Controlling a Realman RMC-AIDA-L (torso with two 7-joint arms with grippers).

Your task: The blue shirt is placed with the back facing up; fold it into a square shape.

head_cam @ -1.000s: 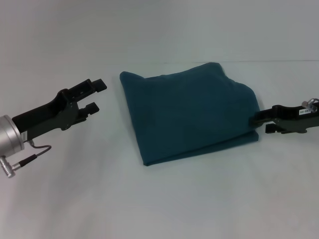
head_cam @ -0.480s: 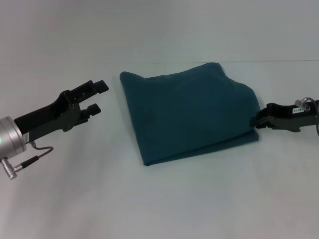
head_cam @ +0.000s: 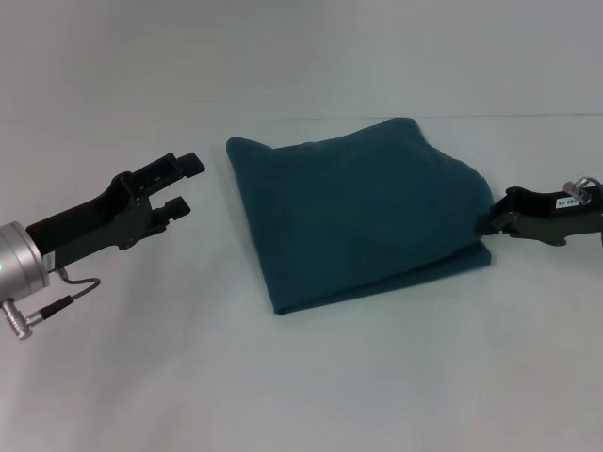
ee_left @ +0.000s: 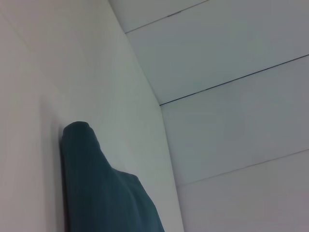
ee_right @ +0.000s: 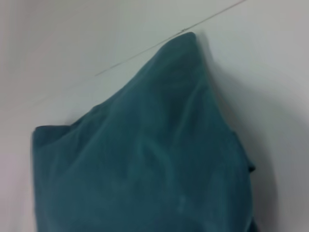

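While the folded dark teal-blue cloth shirt [head_cam: 353, 212] lies on the white bench [head_cam: 301, 377], the right tool [head_cam: 487, 226] pinches its right edge; left tool [head_cam: 182, 184] gapes just beside it.

Pale white desk [head_cam: 283, 386] spreads before me, evenly lit, soft shadows. Behind it a white panelled wall [ee_left: 231, 72], thin dark seams crossing it.

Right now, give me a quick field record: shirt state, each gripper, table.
shirt: the blue shirt lies folded into a rough square, plain side up, edges uneven
left gripper: the left gripper hovers left of the shirt, clear of it, jaws open
right gripper: the right gripper is at the shirt's right edge, jaws closed
table: white table
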